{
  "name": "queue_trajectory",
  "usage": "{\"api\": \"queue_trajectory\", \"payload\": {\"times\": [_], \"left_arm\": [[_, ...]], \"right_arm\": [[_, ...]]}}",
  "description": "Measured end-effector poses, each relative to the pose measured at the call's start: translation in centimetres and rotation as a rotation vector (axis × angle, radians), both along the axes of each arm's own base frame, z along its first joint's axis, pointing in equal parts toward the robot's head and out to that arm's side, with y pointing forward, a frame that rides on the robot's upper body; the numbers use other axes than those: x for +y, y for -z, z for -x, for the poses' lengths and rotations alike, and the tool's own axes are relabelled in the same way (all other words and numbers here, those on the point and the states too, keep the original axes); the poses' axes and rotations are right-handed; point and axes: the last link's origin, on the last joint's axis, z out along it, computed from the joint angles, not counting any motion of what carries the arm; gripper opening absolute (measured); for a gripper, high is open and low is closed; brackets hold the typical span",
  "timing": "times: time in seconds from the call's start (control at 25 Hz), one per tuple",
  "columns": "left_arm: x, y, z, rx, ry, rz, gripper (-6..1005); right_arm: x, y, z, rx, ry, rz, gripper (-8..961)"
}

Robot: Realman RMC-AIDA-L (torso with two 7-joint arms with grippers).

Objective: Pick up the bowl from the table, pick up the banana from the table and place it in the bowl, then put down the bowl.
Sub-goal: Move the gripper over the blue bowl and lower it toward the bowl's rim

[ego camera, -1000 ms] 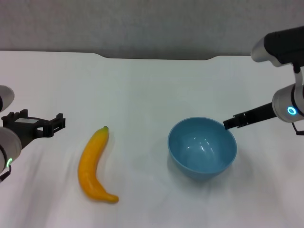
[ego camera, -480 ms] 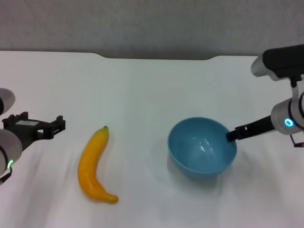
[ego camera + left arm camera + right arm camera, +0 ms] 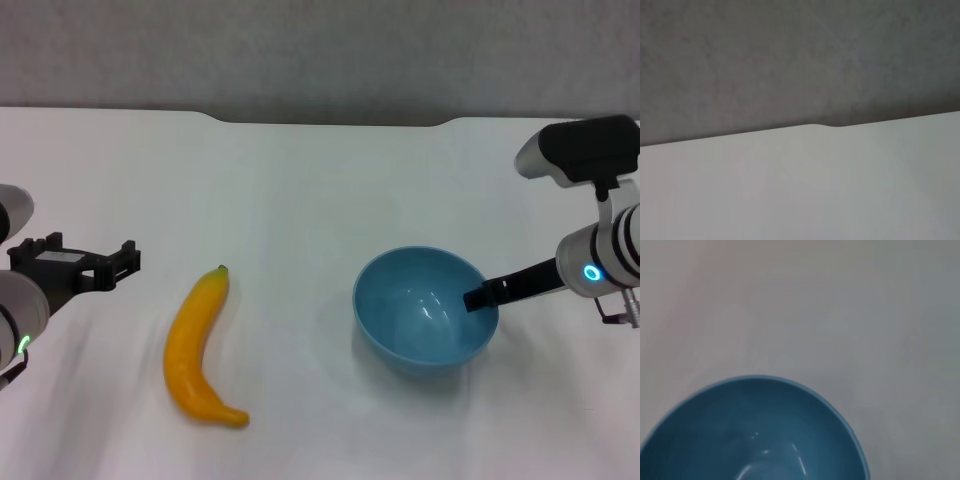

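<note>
Reaching over bowl (image 3: 425,312) rim: right gripper (image 3: 480,297) | closure unclear | banana (image 3: 200,347) apart

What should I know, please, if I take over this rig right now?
Right gripper: at the bowl's right rim, one finger reaching over it into the bowl; grip not confirmed.
Left gripper: held above the table's left side, empty, left of the banana.
Bowl: sitting on the table, empty.
Banana: lying on the table, untouched.
Done: approach to the bowl.
Left: lift the bowl, put the banana in, set the bowl down.
</note>
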Motion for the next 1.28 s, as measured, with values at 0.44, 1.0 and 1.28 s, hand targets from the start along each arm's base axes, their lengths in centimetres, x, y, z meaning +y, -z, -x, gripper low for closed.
{"api": "queue_trajectory", "payload": {"times": [0.44,1.0,1.28], "left_arm": [[0.0,0.1,0.0,-0.008,0.006,-0.003,897],[0.0,0.1,0.1,-0.008,0.006,-0.004,897],[0.0,0.2,0.0,-0.013,0.014,-0.005,897]], "right_arm": [[0.3,1.2,-0.3,-0.031,-0.012,0.024,590],[0.3,1.9,0.3,-0.046,-0.064,0.041,358],[0.3,1.9,0.3,-0.047,-0.067,0.04,90]]}}
